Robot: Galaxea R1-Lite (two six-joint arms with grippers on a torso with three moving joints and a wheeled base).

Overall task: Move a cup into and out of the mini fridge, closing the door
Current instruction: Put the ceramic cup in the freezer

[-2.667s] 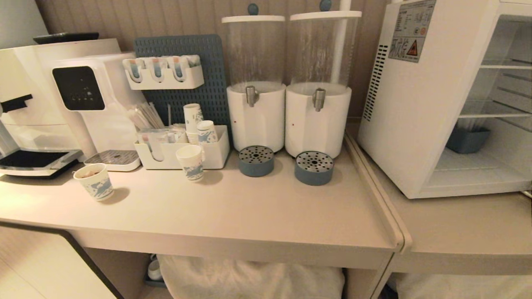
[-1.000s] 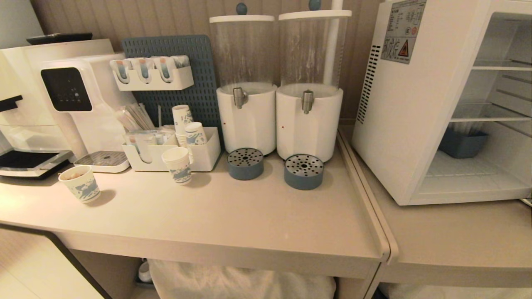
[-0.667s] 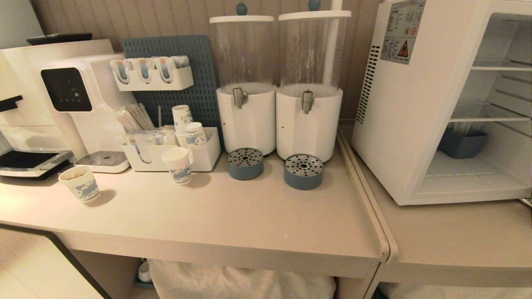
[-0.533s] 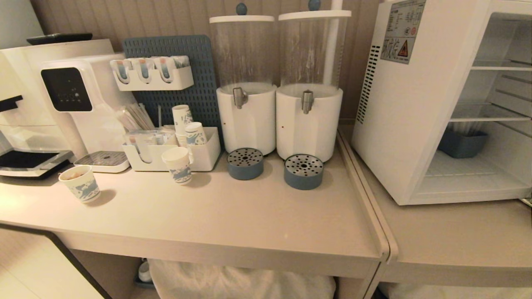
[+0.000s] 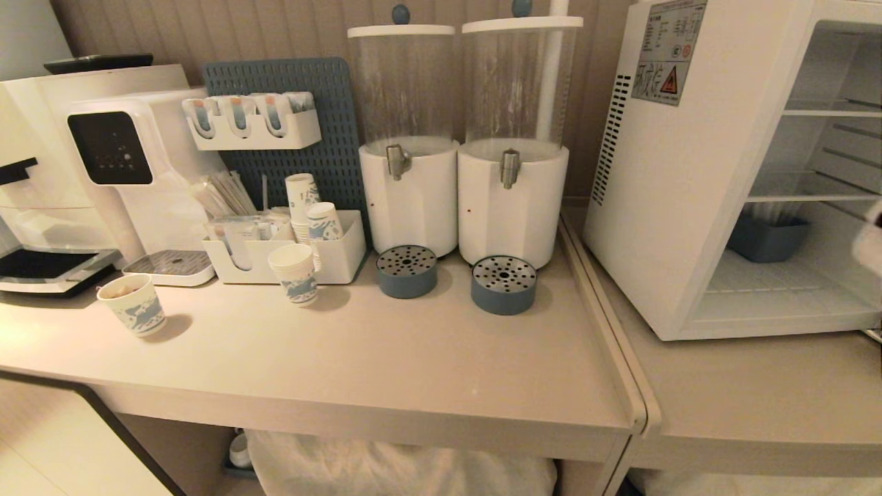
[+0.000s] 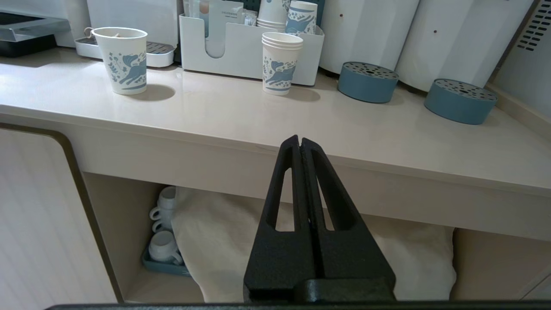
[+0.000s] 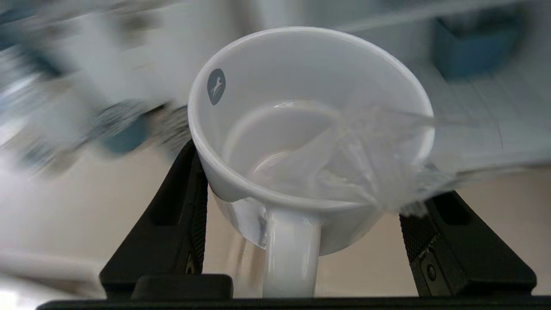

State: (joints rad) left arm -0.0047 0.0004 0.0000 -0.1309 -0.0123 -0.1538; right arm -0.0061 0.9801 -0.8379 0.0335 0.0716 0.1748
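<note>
Newly risen beside the mini fridge (image 5: 689, 172), right gripper (image 7: 301, 189) clamps the cup (image 7: 310, 129).

White blur newly at right edge of head view: my right gripper (image 7: 310, 172) bringing cup (image 5: 869, 241) up before open mini fridge (image 5: 689, 207). Earlier, neither in sight. Wrist view smeared by motion; cup clamped between fingers.

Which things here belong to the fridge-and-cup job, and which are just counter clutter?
Part of the job:
- cup, clamped in the right gripper
- mini fridge, standing open

Just lying about:
- paper cups
- two drink dispensers
- blue drip trays
- white organiser
- water machine
- left gripper, shut and idle below the counter's edge
</note>
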